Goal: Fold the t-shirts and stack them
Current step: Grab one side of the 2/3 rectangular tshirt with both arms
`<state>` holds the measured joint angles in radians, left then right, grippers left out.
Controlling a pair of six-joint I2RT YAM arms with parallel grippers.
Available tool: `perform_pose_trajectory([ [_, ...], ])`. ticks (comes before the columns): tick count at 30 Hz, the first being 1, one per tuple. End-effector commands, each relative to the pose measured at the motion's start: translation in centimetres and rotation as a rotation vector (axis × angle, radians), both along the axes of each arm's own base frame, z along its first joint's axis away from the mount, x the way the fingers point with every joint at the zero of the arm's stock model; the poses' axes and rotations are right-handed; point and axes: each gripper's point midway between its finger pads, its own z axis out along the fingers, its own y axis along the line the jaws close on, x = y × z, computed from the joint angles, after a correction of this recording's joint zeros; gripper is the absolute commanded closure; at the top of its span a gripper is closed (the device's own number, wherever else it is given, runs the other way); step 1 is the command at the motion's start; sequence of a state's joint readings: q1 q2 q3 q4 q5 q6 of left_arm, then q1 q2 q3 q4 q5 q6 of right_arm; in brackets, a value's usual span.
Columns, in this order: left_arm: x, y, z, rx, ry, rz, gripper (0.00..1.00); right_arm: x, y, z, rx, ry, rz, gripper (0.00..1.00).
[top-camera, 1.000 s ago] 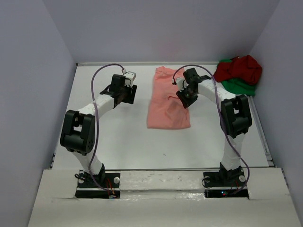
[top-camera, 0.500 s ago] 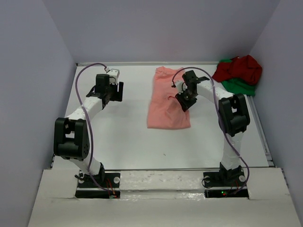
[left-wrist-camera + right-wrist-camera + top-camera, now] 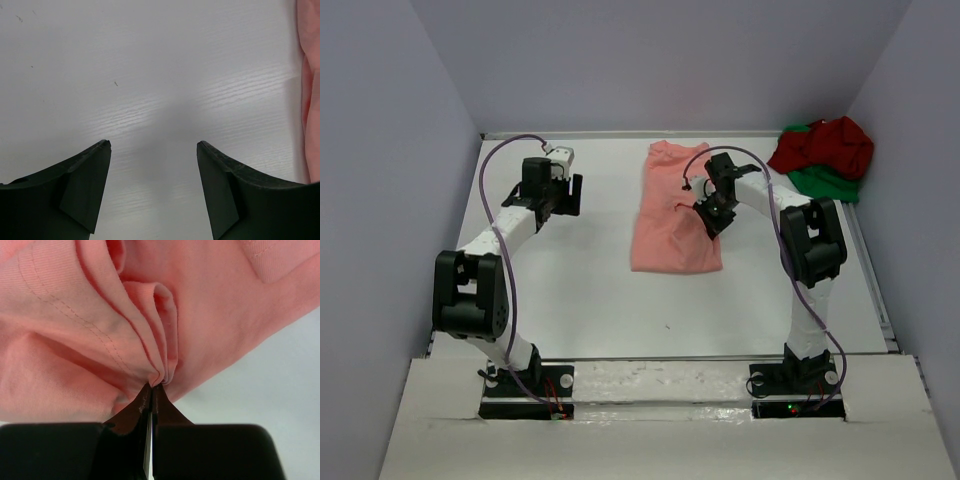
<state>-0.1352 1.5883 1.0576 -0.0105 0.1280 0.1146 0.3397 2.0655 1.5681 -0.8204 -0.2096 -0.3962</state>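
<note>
The right gripper (image 3: 151,390) is clenched on a bunched ridge of the salmon-pink shirt (image 3: 665,235), which lies as a long, partly folded panel at the upper centre of the overhead view. The pinch sits near the panel's right edge, with several layers gathered between the very tips. That bite looks thin, so I judge the fold wants a low, slow carry across the panel. A high lift could let the layers slip out or drag the whole shirt.

The left gripper (image 3: 154,150) is released, its jaws wide over the bare table (image 3: 570,290). Only the shirt's edge shows at the right border of its wrist view, so it is too far off to pin the cloth.

The dark red shirt (image 3: 825,145) lies heaped on the green shirt (image 3: 830,183) in the upper right corner, apart from the pink one. Nothing lies between them.
</note>
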Motion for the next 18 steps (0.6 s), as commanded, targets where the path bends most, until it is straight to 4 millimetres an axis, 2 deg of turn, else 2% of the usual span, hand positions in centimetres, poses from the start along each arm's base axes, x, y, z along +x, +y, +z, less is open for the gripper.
perform_pose_trajectory([
  [1,0.4,0.0,3.4,-0.020,-0.101,-0.009,0.20,0.5,-0.1,2.6,0.007,-0.038,0.008,1.00],
  [10,0.4,-0.1,3.6,-0.022,-0.107,-0.010,0.21,3.3,-0.2,7.9,-0.005,-0.176,0.006,1.00],
  [13,0.3,-0.1,3.6,-0.022,-0.107,-0.011,0.21,4.1,0.0,8.5,-0.006,-0.197,0.009,1.00],
  [18,0.2,0.0,3.9,-0.017,-0.114,-0.010,0.21,4.8,0.0,8.0,-0.021,-0.194,0.014,1.00],
])
